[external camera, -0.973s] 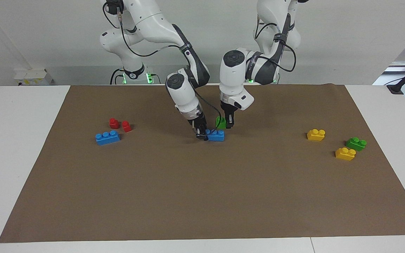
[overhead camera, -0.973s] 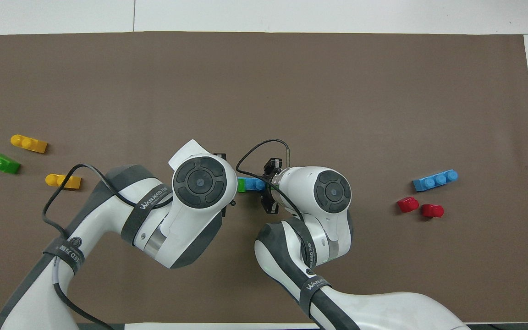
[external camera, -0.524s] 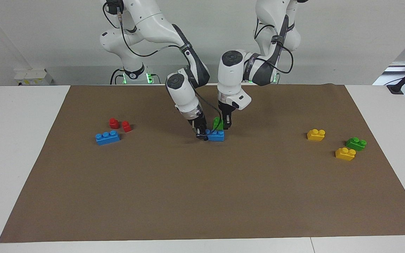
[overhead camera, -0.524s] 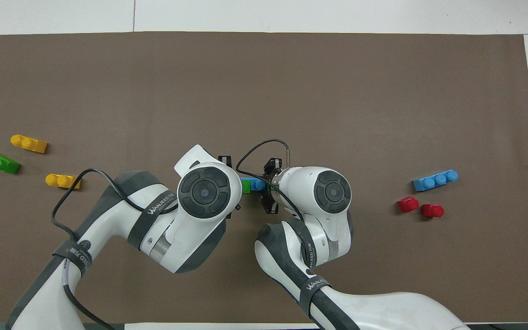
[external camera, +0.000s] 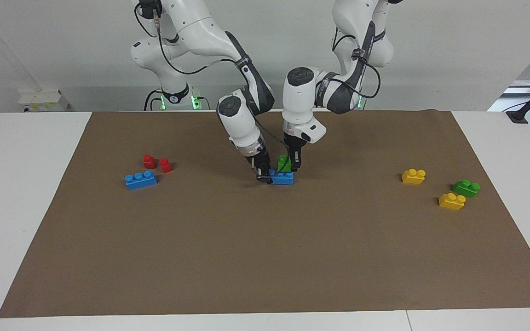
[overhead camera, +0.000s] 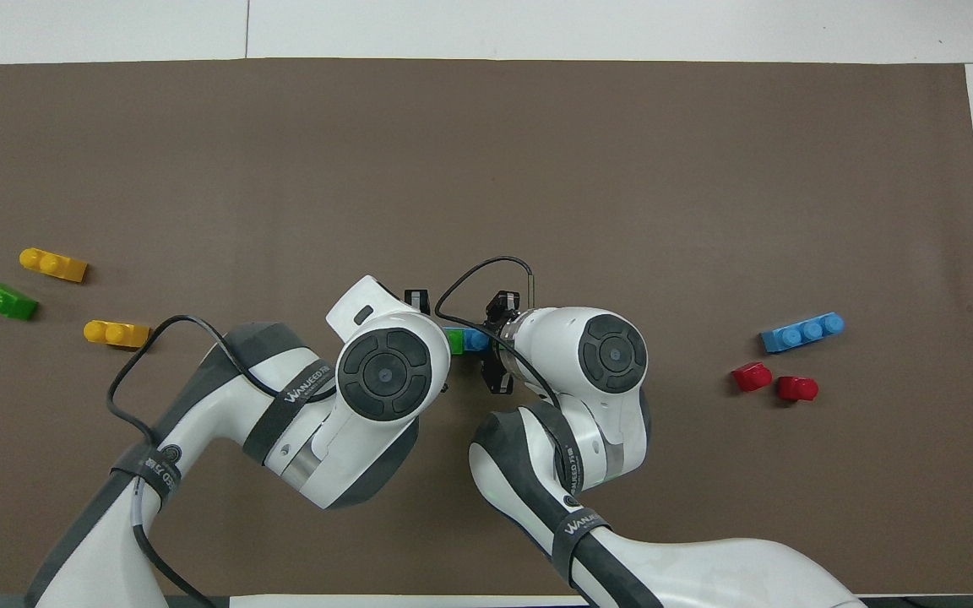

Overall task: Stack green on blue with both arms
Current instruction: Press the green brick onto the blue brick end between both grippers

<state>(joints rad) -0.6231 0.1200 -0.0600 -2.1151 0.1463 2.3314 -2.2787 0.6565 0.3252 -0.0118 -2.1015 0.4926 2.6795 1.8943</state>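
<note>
A bright green two-stud brick (external camera: 284, 163) is seen on a blue brick (external camera: 283, 178) at the middle of a plain brown mat (external camera: 265, 257). A second blue three-stud brick (external camera: 141, 179) and two red blocks (external camera: 157, 163) are shown toward the right arm's end. Two yellow bricks (external camera: 413, 176) and a second green brick (external camera: 466, 188) are shown toward the left arm's end. The table (external camera: 21, 184) is white. The arms (external camera: 246, 124) are white with grey-black panels and black cables; the left tool (external camera: 294, 162) and the right tool (external camera: 262, 174) are black.
</note>
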